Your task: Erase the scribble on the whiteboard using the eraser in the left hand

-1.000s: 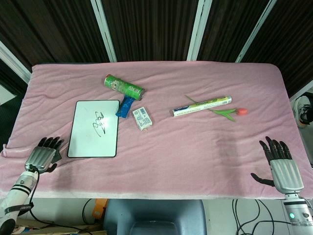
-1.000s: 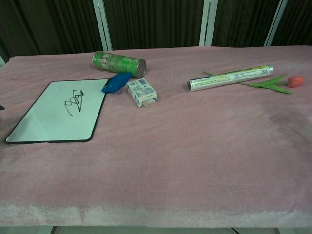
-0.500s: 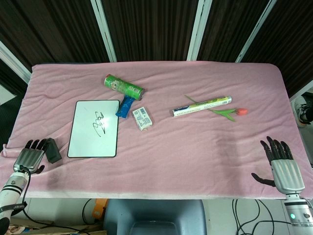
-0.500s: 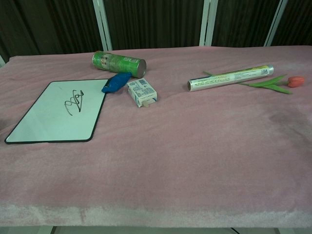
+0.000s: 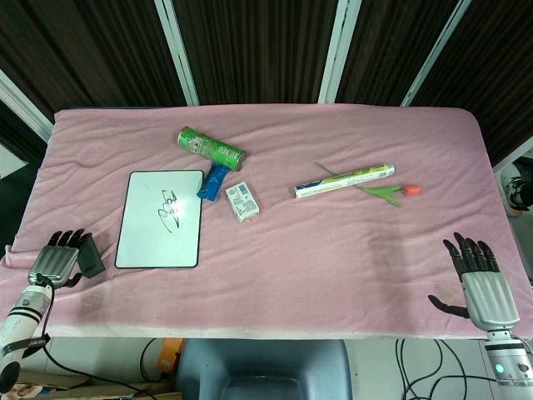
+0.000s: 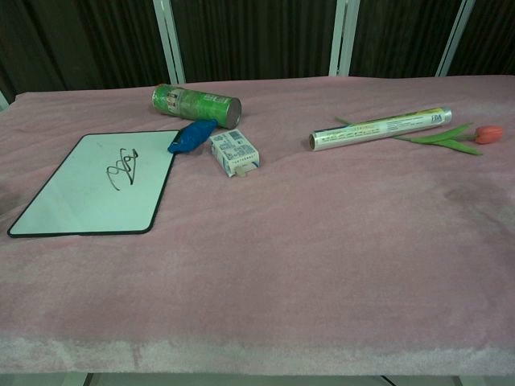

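Left hand: the left hand point(image 5: 55, 257) sits at the near-left corner of the worktop point(image 5: 333, 250), just beside the eraser point(image 5: 89, 255). From the head view I cannot tell whether the fingers point(image 5: 65, 240) pinch the dark block or only lie against it.
Eraser: standing on the pink cloth between that hand and the whiteboard point(image 5: 161, 218), close to the board's near-left corner, so only a short reach would bring it onto the board.
Whiteboard: lies flat, long side running away from the robot; the scribble point(image 5: 169, 205) is in its upper middle and looks untouched, so wiping has not begun.
Right hand: the right hand point(image 5: 481, 279) hovers at the near-right edge, fingers spread and holding nothing, well apart from the work, probably parked out of the way.
Other things: green can point(image 5: 211, 147), blue packet point(image 5: 214, 181), small box point(image 5: 242, 201), foil roll point(image 5: 343, 180), tulip point(image 5: 391, 191).
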Action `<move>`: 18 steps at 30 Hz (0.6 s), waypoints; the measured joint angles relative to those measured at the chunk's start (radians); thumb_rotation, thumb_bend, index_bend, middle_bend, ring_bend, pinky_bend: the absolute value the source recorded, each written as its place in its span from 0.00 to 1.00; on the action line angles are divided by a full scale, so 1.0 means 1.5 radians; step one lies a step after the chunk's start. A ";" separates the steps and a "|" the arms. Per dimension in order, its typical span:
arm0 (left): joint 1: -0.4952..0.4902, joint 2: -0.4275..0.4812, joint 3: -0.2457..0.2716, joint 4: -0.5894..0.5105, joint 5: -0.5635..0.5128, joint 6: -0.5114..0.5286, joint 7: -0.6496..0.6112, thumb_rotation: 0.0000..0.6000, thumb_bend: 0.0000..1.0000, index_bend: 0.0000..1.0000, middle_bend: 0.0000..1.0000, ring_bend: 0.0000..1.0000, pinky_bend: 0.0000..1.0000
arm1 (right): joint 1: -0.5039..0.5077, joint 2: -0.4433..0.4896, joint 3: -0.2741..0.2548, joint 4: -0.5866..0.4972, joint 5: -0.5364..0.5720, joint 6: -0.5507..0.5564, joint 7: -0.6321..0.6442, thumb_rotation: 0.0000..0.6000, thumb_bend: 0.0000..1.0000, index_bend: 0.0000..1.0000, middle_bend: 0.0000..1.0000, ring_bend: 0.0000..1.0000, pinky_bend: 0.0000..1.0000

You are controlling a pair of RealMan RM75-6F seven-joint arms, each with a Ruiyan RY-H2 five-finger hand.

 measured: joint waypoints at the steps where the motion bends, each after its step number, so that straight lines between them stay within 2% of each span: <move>1: 0.000 -0.001 -0.001 0.002 0.004 0.000 -0.007 1.00 0.35 0.01 0.00 0.00 0.00 | 0.000 0.000 0.000 0.000 0.000 0.000 -0.001 1.00 0.31 0.00 0.00 0.00 0.06; 5: -0.003 -0.005 -0.004 0.007 0.025 -0.001 -0.032 1.00 0.35 0.02 0.01 0.00 0.00 | 0.001 -0.001 0.000 -0.001 0.001 -0.002 -0.005 1.00 0.31 0.00 0.00 0.00 0.07; 13: -0.022 -0.016 -0.010 0.012 0.035 -0.020 -0.032 1.00 0.35 0.07 0.04 0.00 0.00 | 0.001 0.000 0.000 -0.002 0.003 -0.005 -0.003 1.00 0.31 0.00 0.00 0.00 0.07; 18: -0.027 -0.019 -0.013 0.019 0.039 -0.026 -0.043 1.00 0.35 0.17 0.10 0.01 0.00 | 0.001 0.002 0.000 -0.001 0.003 -0.004 0.000 1.00 0.31 0.00 0.00 0.00 0.07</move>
